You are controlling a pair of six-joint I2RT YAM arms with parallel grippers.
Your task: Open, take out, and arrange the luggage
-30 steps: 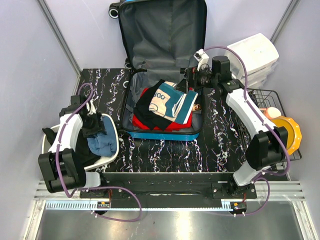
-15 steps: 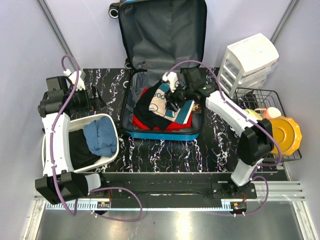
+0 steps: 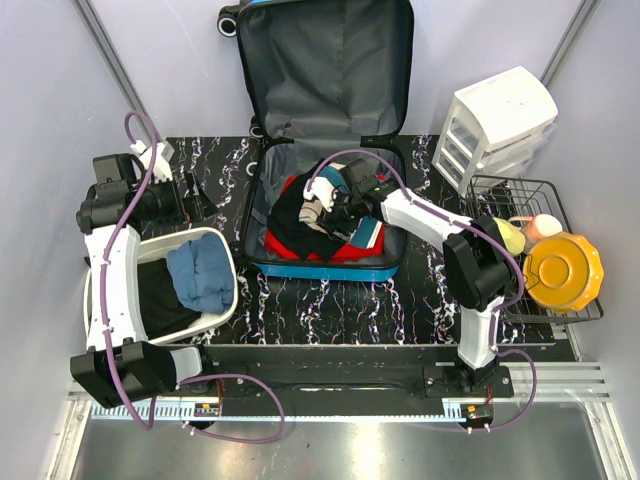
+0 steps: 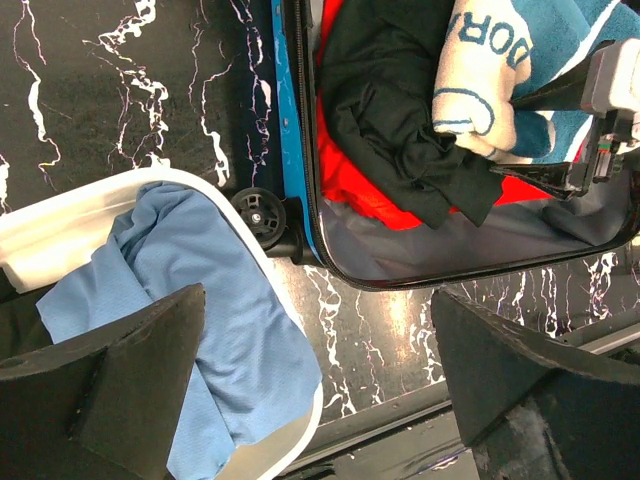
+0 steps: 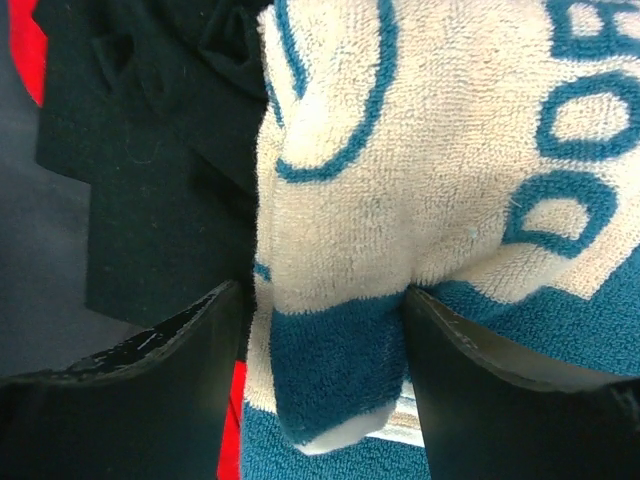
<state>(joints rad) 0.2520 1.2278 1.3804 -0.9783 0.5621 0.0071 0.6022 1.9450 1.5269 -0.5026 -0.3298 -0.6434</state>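
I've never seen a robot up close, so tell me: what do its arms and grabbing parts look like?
Both arms have white shells with chunky black joints. A thin purple cable loops along the left arm and the right arm. Each ends in a black gripper, the left gripper and the right gripper, with two wide, flat, matte black jaws, scuffed pale at the edges. No logos are readable.
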